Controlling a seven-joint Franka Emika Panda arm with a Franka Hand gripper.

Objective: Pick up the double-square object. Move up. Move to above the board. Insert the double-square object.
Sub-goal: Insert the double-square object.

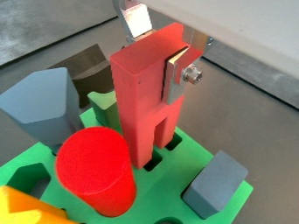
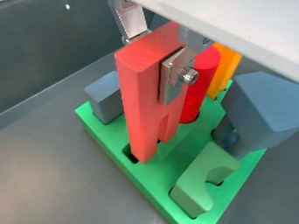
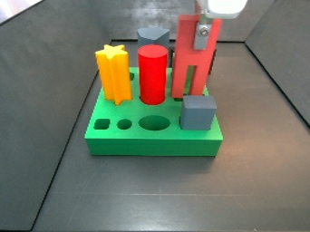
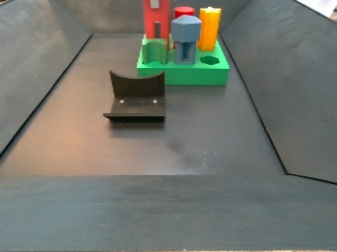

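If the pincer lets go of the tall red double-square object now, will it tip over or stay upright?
The double-square object may tip over: its lower end is still above the holes of the board. It looks rigid with flat faces, so the pincer likely grips it firmly.

Soft, even light is seen everywhere. A pale glare is seen on the tabletop (image 4: 198, 148). Wrist views look slightly blurred.

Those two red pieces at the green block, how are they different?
The double-square object is a flat-sided salmon prism with a lengthwise groove; the red cylinder is round, smooth and brighter red. The double-square object stands taller. The gripper clasps its top; nothing touches the cylinder. Both are upright, but only the cylinder stands in the board.
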